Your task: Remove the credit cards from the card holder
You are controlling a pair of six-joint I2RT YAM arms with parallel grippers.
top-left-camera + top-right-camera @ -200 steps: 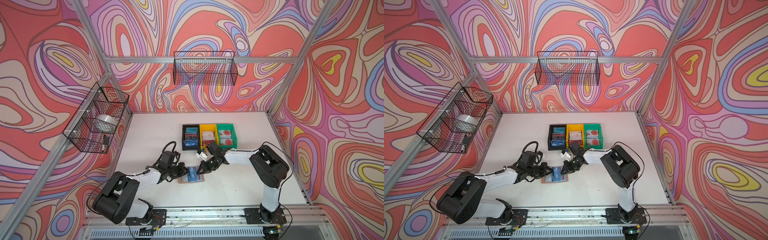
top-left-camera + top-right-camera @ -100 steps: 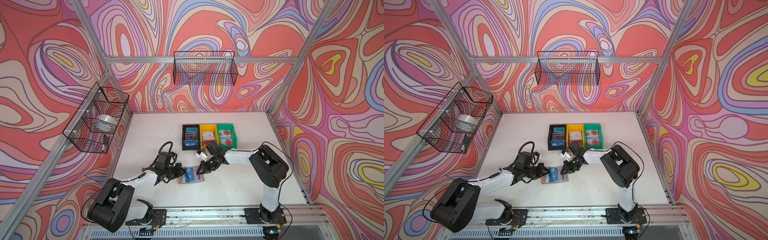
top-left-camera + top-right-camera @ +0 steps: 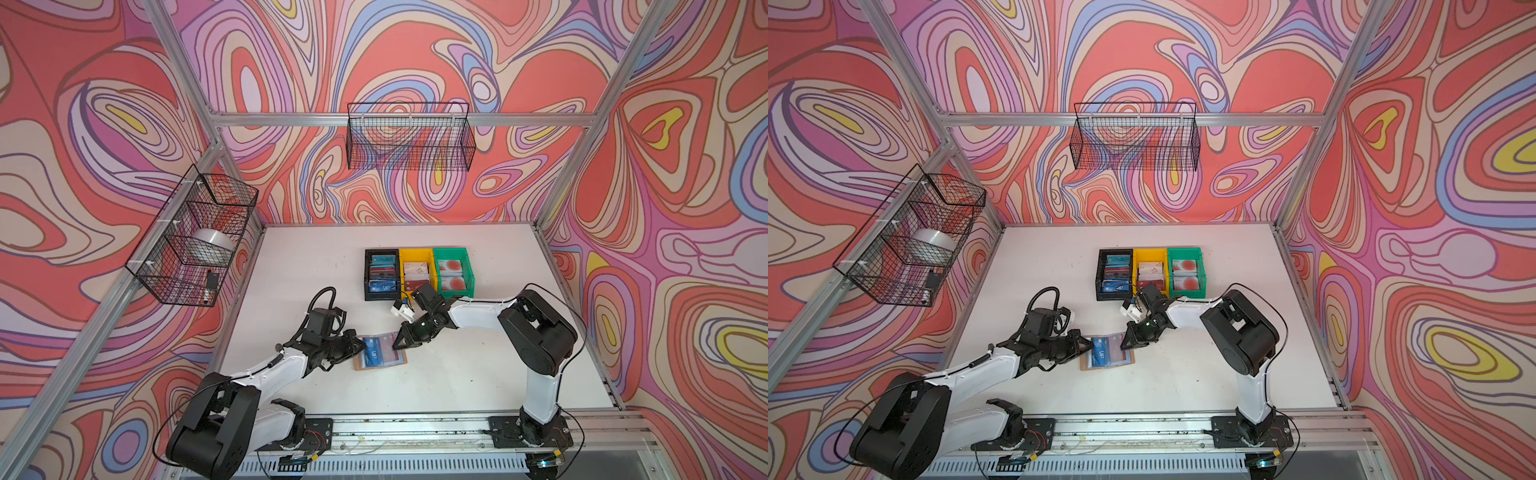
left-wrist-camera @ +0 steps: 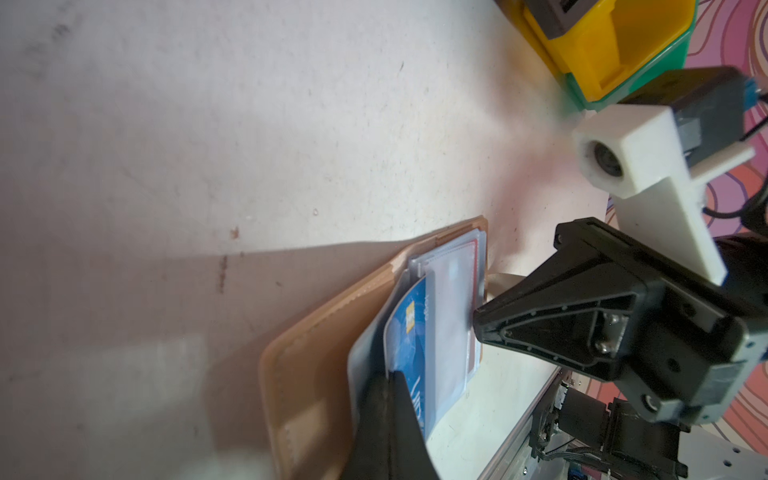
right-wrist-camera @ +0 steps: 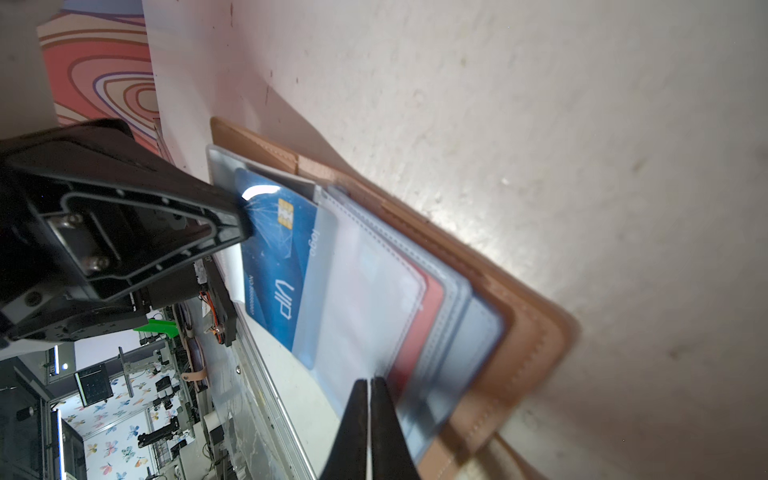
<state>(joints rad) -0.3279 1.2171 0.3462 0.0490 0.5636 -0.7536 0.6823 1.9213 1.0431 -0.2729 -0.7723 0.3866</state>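
Swirl-patterned panels in red, pink and blue enclosed the cell on three sides, and a white table (image 3: 457,374) formed the work surface. In both top views the card holder (image 3: 400,362) lay open and flat on the table, just below the centre of the frame, between the two arms. Its tan cover faced down, and clear sleeve pages (image 5: 365,291) were fanned over it.

State of the left gripper (image 3: 361,346): jaws clenched on the outer end of the blue card (image 5: 276,266). This card, lettered "VIP", protruded partly from its sleeve toward the left of the frame in the top views. The rest of it lay under clear plastic.

State of the right gripper (image 3: 397,344): jaws closed together, with the tips set on the right-hand edge of the sleeve pages. Whether a page was pinched between them could not be determined.

A dark red card (image 5: 432,299) sat inside a sleeve beneath the top page.

Above the holder in the frame, three bins stood side by side in a row: black bin (image 3: 366,274), yellow bin (image 3: 415,251) and green bin (image 3: 451,251). Each contained cards. Two wire baskets were fixed to the walls, one at upper centre (image 3: 409,141) and one at the left (image 3: 191,241).
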